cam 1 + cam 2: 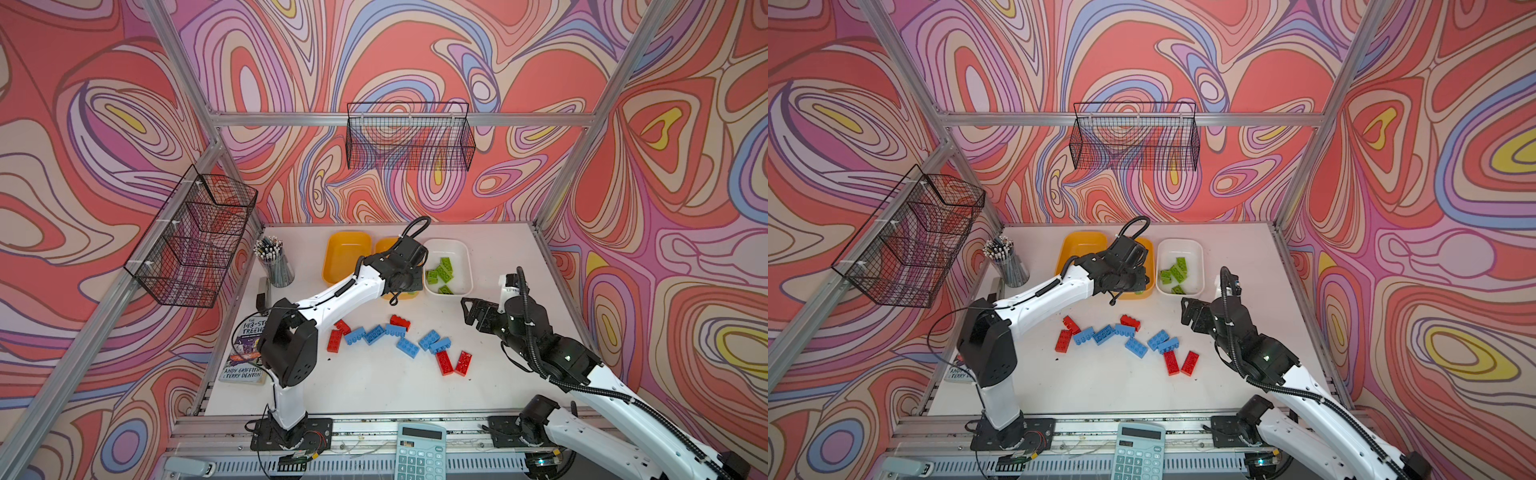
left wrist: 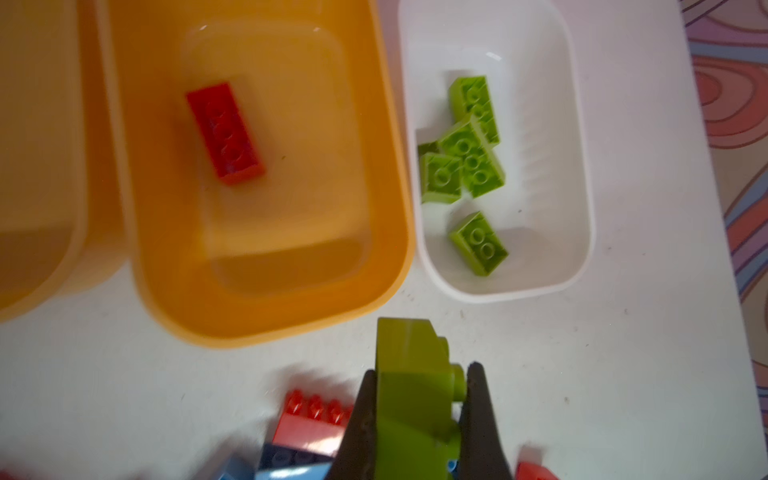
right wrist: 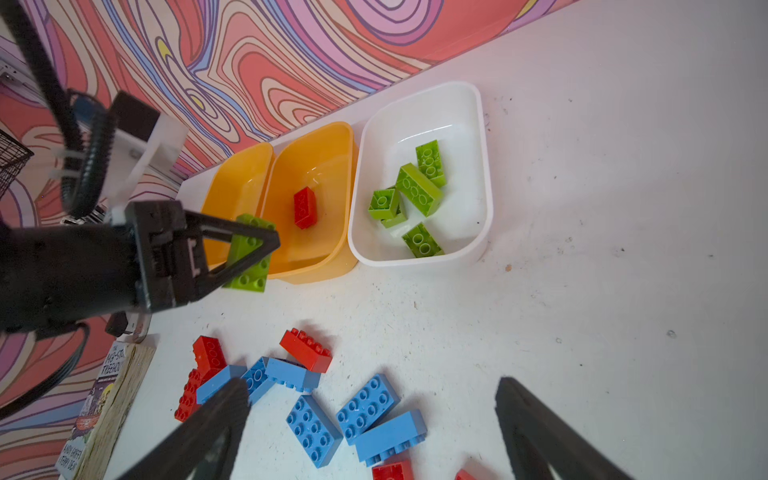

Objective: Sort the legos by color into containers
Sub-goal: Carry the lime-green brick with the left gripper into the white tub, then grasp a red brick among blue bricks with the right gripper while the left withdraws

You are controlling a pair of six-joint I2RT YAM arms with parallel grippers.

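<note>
Your left claw (image 2: 422, 370) is clamped shut on a green brick (image 2: 411, 345), one finger on the studded face and the other on the underside. The brick's long side runs crosswise to the fingers, sticking out on either side of them.

Just beyond the claw sits the near end of the middle yellow tray (image 2: 266, 316), which holds a single red brick (image 2: 224, 133). That is the wrong home for what you carry.

The white tray (image 2: 536, 104) lies beside the yellow one, ahead of the claw and off to its right. Its long side runs away from you, and the other green bricks (image 2: 469, 149) lie bunched toward its middle. I judge the coming move to be a sideways carry to the right with a little reach forward. The far end of the white tray looks the barest spot for a drop.

Your right claw (image 3: 371, 386) hangs wide open and empty. It is farther from the white tray than the left one, but watch the gap between the two arms as you cross.

The loose blue bricks (image 3: 365, 409) and red bricks (image 3: 305, 349) lie on the table (image 2: 623, 353) behind the left claw, unsorted.
</note>
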